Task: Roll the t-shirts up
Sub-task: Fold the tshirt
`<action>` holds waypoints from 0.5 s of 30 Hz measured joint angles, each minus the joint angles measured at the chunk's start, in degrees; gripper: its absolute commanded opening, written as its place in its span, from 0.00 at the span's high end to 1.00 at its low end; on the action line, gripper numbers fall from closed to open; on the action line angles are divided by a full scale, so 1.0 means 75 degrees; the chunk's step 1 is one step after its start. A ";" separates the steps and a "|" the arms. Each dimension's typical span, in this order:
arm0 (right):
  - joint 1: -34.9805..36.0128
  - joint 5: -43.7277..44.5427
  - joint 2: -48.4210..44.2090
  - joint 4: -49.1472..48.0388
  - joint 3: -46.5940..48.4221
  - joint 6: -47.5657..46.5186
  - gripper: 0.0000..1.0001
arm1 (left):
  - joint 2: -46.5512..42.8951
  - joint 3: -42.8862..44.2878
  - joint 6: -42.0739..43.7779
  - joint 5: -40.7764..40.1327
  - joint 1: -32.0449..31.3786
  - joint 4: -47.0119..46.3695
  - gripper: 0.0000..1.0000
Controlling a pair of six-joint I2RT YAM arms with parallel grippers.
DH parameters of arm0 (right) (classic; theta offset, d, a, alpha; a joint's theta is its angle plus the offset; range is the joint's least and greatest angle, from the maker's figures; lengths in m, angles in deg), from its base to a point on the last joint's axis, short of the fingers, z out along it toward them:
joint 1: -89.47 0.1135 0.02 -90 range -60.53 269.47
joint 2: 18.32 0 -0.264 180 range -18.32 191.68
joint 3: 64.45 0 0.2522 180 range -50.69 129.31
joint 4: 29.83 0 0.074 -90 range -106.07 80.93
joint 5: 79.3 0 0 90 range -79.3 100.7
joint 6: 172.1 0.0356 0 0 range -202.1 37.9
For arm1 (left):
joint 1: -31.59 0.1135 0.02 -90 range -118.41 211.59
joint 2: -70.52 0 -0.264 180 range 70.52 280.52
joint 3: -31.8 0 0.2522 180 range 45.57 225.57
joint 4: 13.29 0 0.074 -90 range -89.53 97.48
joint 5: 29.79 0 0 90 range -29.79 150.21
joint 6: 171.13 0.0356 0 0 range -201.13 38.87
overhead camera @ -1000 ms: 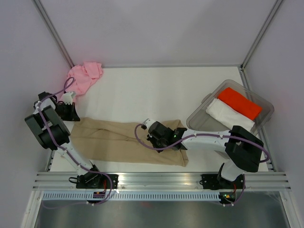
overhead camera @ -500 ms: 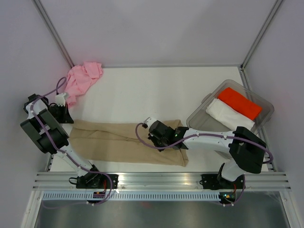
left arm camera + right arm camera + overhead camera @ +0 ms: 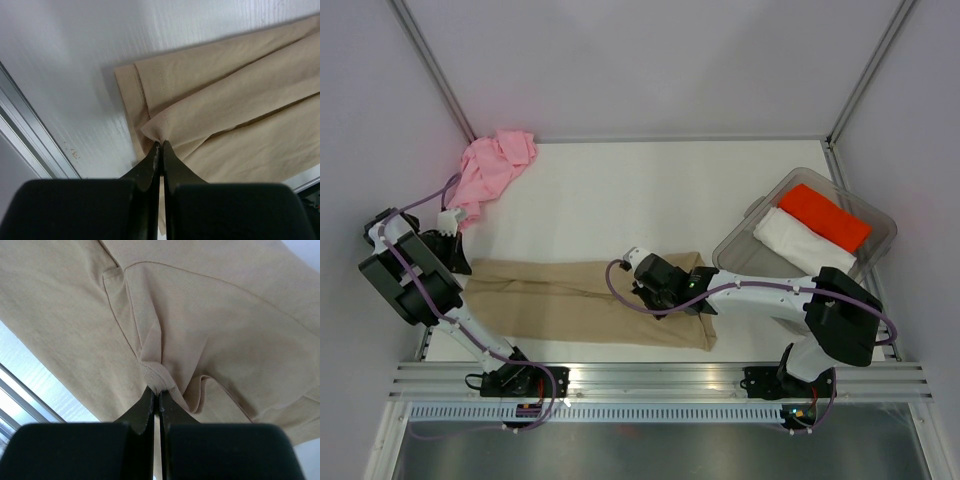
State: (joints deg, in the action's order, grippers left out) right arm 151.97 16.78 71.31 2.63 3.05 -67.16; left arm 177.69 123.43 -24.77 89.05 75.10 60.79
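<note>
A tan t-shirt (image 3: 570,300) lies folded into a long band across the near part of the white table. My left gripper (image 3: 458,262) is at its left end. In the left wrist view that gripper (image 3: 160,145) is shut on a pinched fold at the tan t-shirt's (image 3: 240,100) edge. My right gripper (image 3: 652,290) is over the band's right part. In the right wrist view this gripper (image 3: 159,391) is shut on a stitched fold of the tan t-shirt (image 3: 225,315). A pink t-shirt (image 3: 495,165) lies crumpled in the far left corner.
A clear plastic bin (image 3: 885,222) at the right holds a folded red cloth (image 3: 830,215) and a folded white cloth (image 3: 798,240). An aluminium rail (image 3: 660,380) runs along the near table edge. Enclosure walls stand on three sides.
The left gripper has shifted left and closed on the tan shirt's left edge, drawing that end slightly left. The right gripper has hardly moved.
</note>
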 measured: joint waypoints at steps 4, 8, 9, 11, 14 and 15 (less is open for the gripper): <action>0.0000 -0.0061 0.0003 -0.0041 -0.0070 0.0000 1.00 | 0.0020 -0.0294 0.0189 -0.0399 0.0064 -0.0099 0.98; 0.0000 -0.0119 0.0032 -0.0058 -0.0117 -0.0003 1.00 | 0.0210 -0.0321 0.0216 -0.0662 0.0114 -0.0294 0.98; 0.0000 -0.0149 0.0044 -0.0067 -0.0117 -0.0009 1.00 | 0.0271 -0.0321 0.0216 -0.0694 0.0114 -0.0353 0.98; 0.0000 -0.0178 0.0047 -0.0082 -0.0122 -0.0026 1.00 | 0.0347 -0.0329 0.0216 -0.0781 0.0108 -0.0458 0.98; 0.0000 -0.0236 0.0050 -0.0125 -0.0125 -0.0032 0.86 | 0.0361 -0.0338 0.0216 -0.0831 0.0111 -0.0519 0.96; 0.0000 -0.0265 0.0058 -0.0143 -0.0125 -0.0023 0.80 | 0.0361 -0.0338 0.0216 -0.0833 0.0111 -0.0519 0.89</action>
State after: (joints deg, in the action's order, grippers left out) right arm 151.97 14.80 71.75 1.56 2.11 -67.34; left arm 180.40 120.90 -23.15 82.80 75.93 56.90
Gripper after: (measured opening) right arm 0.086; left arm 0.031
